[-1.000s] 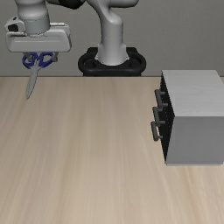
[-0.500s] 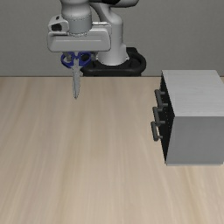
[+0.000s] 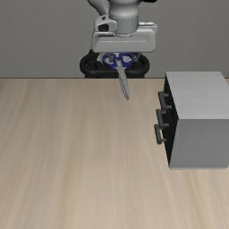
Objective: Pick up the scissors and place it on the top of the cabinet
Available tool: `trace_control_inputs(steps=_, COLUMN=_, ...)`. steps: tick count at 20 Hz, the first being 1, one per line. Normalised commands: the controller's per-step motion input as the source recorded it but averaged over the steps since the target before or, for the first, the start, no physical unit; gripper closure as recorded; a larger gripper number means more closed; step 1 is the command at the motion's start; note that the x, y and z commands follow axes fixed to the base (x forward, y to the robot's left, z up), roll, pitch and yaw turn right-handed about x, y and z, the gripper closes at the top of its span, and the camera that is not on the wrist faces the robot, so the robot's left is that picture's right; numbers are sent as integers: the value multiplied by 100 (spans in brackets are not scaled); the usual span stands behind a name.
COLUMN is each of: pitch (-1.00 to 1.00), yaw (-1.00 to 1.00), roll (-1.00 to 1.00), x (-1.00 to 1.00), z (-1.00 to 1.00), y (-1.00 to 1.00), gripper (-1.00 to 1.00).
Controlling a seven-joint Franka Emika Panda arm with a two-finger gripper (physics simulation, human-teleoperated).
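Pale matt wood-grain counter [image 3: 72,152], matt grey cabinet [image 3: 199,116], scissors [image 3: 120,76] with blue plastic handles and dull metal blades, glossy white end effector [image 3: 119,59]

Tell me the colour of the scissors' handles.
Blue, on the grey-bladed scissors, clearest in the exterior view.

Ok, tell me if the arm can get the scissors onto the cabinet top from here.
Probably yes: the scissors hang in the jaws, and nothing stands between them and the top of the cabinet.

Lighting bright, even and diffuse, falling from overhead; cabinet [image 3: 199,112] at 3 o'clock shows a pale top and a darker face toward 9 o'clock; table [image 3: 72,156] uniformly lit; wall [image 3: 36,40] at 12 o'clock flat mid-grey.
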Motion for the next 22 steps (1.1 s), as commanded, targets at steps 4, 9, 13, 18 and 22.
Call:
trace_control_inputs(steps=4, pitch=0, yaw=0, roll=0, x=0, z=0, y=100, gripper=100)
trace_control_inputs(steps=9, pitch=0, yaw=0, roll=0, x=0, z=0, y=100, gripper=100)
trace_control_inputs(steps=13, pitch=0, yaw=0, roll=0, x=0, z=0, y=100, gripper=100)
trace_control_inputs(steps=18, pitch=0, yaw=0, roll=0, x=40, z=0, y=60, gripper=100)
trace_control_inputs(steps=22, pitch=0, yaw=0, roll=0, x=25, z=0, y=0, gripper=-100)
